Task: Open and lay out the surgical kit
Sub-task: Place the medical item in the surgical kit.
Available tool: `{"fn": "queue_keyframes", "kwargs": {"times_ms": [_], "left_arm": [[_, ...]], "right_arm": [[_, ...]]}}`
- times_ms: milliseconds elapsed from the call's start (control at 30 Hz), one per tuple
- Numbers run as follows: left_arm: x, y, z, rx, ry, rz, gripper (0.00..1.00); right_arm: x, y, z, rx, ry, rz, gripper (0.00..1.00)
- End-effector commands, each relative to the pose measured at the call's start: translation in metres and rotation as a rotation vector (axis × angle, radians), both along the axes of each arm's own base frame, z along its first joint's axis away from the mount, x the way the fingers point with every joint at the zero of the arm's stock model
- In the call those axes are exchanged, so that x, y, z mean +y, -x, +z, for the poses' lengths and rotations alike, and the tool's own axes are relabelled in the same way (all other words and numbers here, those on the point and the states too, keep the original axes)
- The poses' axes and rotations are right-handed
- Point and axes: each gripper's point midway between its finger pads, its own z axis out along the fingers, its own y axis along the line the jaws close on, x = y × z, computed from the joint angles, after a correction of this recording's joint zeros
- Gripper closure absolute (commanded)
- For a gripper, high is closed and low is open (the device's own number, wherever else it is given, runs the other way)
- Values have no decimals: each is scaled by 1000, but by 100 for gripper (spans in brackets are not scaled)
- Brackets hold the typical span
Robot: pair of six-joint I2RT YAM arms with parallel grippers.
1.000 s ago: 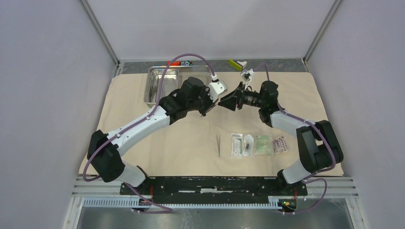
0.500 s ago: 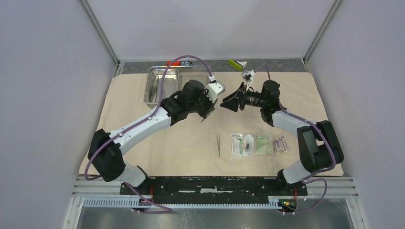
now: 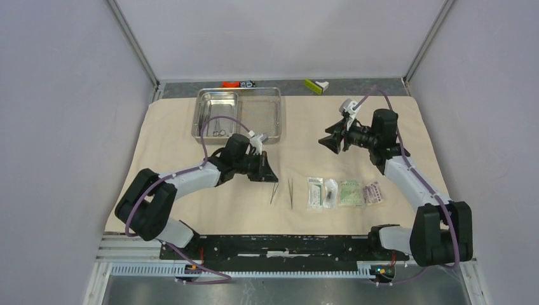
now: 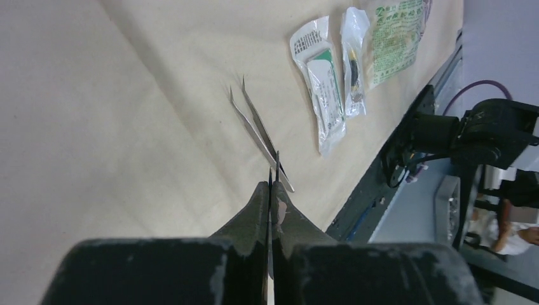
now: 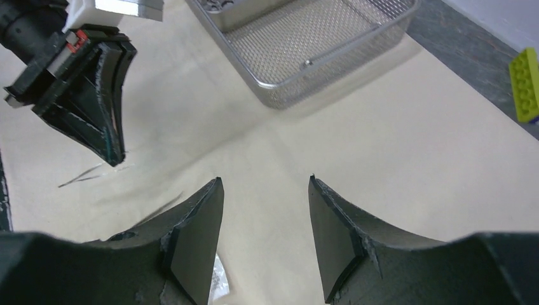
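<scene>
- The left gripper (image 3: pixel 271 176) is shut tight on a thin metal tool (image 3: pixel 273 192). Only the upper end of the tool is squeezed between the dark fingers (image 4: pixel 254 210), and it looks like tweezers
- From the top, that tool shows two thin slanted prongs. It goes from the fingertips down toward the beige cloth (image 3: pixel 165 143), and I cannot tell if its tip touches the cloth
- Small tools (image 3: pixel 218 127) lie in the inner tray (image 3: pixel 204 117), but they are too tiny to name
- The steel tray (image 3: pixel 279 113) sits on the far part of the cloth
- The tweezers (image 3: pixel 290 192) lie flat on the cloth just beside the held tool. Four sealed packets (image 3: pixel 349 192) lie in a row to their right
- The left arm reaches low toward the middle, with its gripper tipped down over the near part of the cloth
- The right arm is bent up over the right side of the cloth and points left. The right gripper (image 5: pixel 266 184) is open, with its fingers far apart
</scene>
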Motion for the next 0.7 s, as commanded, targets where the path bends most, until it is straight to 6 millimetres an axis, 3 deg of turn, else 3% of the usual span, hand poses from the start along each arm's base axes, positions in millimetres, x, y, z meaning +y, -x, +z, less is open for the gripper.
{"fn": "queue_keyframes", "kwargs": {"times_ms": [0,300,667], "left_arm": [[-13,-8,37,36,237,76,98],[13,-20,12,97,244,238,98],[21,-19,-19,167,135,253,98]], "right_arm": [[-23,8,-18,-21,91,-39,41],[-39,18,-21,-80,113,-92,38],[-40,22,-28,-84,113,-79,37]]}}
